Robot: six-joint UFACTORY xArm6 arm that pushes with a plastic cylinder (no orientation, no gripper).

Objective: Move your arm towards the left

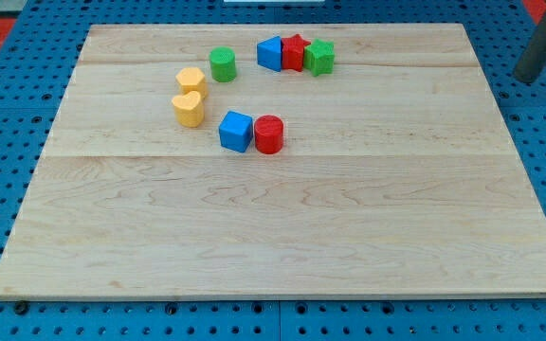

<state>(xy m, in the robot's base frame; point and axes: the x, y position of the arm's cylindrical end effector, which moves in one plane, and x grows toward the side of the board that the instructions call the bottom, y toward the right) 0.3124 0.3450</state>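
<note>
Landmark: the red cylinder on the wooden worktop.

- Blue cube: touching the landmark, on its view-left side.
- Two yellow blocks and: further to the view's left, stacked toward the view's top.
- Green cylinder: up and left of the landmark.
- Blue block, red block, green block: a touching row above the landmark.

The dark rod stands off the worktop, far up-right of the landmark. My tip is well apart from all blocks. The rod is my gripper; no open or closed state can be told.

Rod: plain dark grey cylinder, smooth, unmarked, cut off by view's top right edge
</note>
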